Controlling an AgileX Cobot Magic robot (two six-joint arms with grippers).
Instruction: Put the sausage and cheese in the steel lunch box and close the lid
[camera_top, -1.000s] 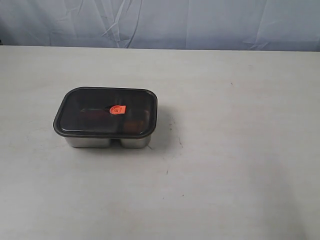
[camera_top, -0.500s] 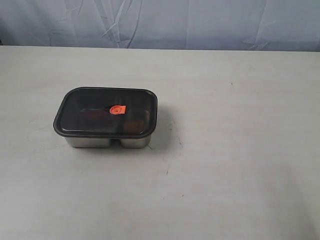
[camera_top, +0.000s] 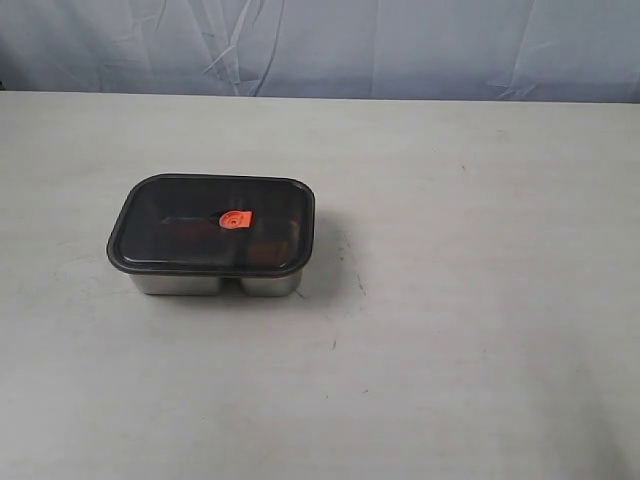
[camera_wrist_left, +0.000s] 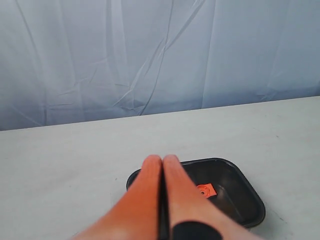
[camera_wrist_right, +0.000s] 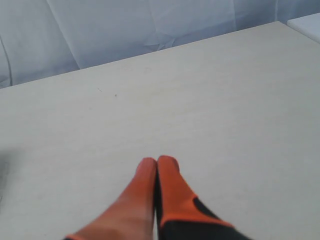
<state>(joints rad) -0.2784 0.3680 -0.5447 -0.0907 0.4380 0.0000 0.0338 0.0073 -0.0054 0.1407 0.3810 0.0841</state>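
Note:
The steel lunch box (camera_top: 180, 284) stands left of the table's middle, with the dark translucent lid (camera_top: 200, 205) seated flat on it and its orange valve tab (camera_top: 235, 219) on top. Through the lid the sausage (camera_top: 186, 226) shows only as a faint reddish streak. The cheese is hidden under the dark plastic. Neither arm appears in the exterior view. In the left wrist view my left gripper (camera_wrist_left: 162, 159) is shut and empty, raised off the lid (camera_wrist_left: 230, 185). My right gripper (camera_wrist_right: 157, 161) is shut and empty over bare table, away from the box.
The pale table (camera_top: 480, 300) stretches wide to the right of and in front of the box. A wrinkled blue cloth backdrop (camera_top: 400, 40) hangs behind the far edge. A white object's corner (camera_wrist_right: 307, 22) shows at the table's far side in the right wrist view.

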